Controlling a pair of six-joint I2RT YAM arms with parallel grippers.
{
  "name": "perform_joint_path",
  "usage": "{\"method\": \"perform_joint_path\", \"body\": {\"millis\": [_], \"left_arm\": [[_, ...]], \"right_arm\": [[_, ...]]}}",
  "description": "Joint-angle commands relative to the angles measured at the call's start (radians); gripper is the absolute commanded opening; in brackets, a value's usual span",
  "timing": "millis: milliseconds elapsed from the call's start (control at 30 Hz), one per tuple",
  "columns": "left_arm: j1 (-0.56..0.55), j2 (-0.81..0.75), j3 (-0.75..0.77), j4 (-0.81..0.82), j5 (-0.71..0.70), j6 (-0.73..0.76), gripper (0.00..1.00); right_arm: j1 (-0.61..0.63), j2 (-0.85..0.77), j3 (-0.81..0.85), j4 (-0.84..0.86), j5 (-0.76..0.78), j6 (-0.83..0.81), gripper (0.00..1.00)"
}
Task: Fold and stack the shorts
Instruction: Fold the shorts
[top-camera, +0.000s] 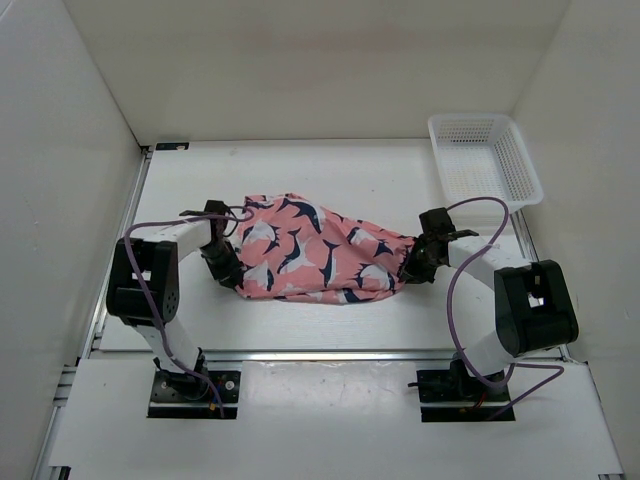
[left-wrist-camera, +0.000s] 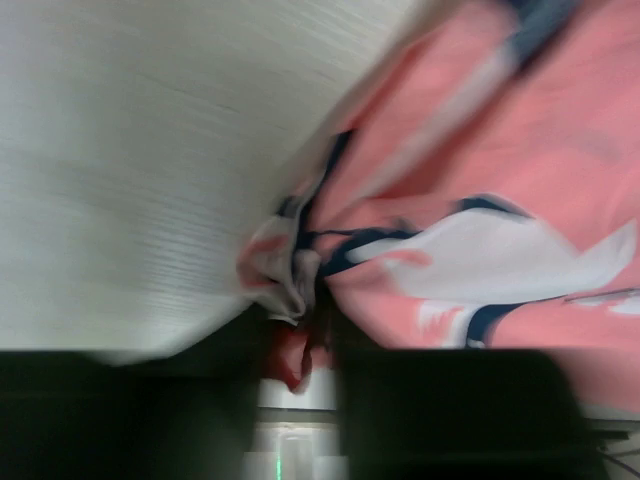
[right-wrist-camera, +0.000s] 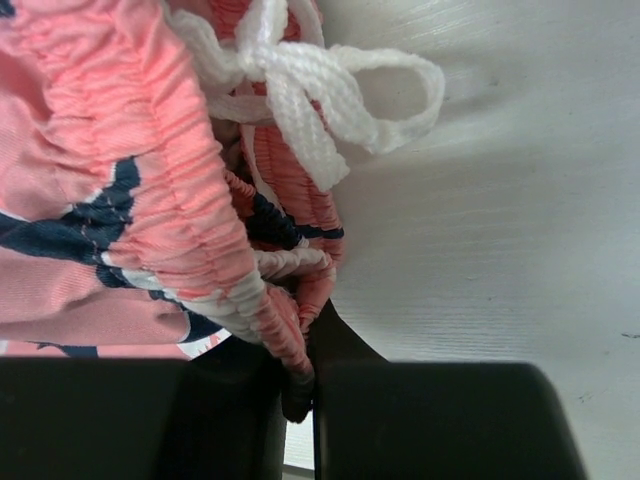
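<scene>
Right gripper (right-wrist-camera: 300, 385) is clamped tight on the gathered waistband (right-wrist-camera: 180, 170), fingertips half buried under the ruched pink elastic. The white drawstring (right-wrist-camera: 320, 90) bow lies loose just beyond, on the table (right-wrist-camera: 520, 250). Left gripper (left-wrist-camera: 298, 360) now, and the wrist view is badly blurred: jaws narrow, a bunched corner of cloth nipped between them, how much is caught is hard to make out. Out wide, the shorts (top-camera: 315, 250) lie crumpled mid-table between both arms, underside hidden. The white mesh basket (top-camera: 485, 160) sits well apart, far right corner.
</scene>
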Motion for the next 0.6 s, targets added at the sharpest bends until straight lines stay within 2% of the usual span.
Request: {"method": "perform_joint_path", "body": {"millis": [0,33,67,133,200,300,400,567], "left_arm": [[-0.009,0.003,0.015,0.022,-0.018,-0.005,0.1],[0.001,-0.011,0.015,0.022,-0.027,-0.016,0.1],[0.001,-0.024,0.006,0.022,-0.047,-0.016,0.1],[0.03,-0.06,-0.003,0.022,-0.056,-0.025,0.1],[0.04,-0.06,-0.003,0.022,-0.056,-0.025,0.1],[0.041,-0.06,0.009,0.022,-0.047,-0.025,0.1],[0.041,-0.037,0.018,0.022,-0.056,-0.025,0.1],[0.041,-0.017,0.018,0.022,-0.056,-0.016,0.1]], "right_arm": [[0.003,-0.005,0.009,-0.048,0.031,-0.023,0.16],[0.003,-0.005,0.009,-0.059,0.031,-0.034,0.23],[0.003,-0.005,0.009,-0.059,0.031,-0.046,0.43],[0.003,-0.035,0.009,-0.068,0.019,-0.058,0.67],[0.003,-0.064,0.009,-0.068,0.004,-0.067,0.84],[-0.011,-0.084,0.009,-0.068,-0.039,-0.067,0.86],[-0.011,-0.126,0.02,-0.078,-0.039,-0.048,0.8],[-0.011,-0.172,0.09,-0.143,-0.016,-0.077,0.51]]}}
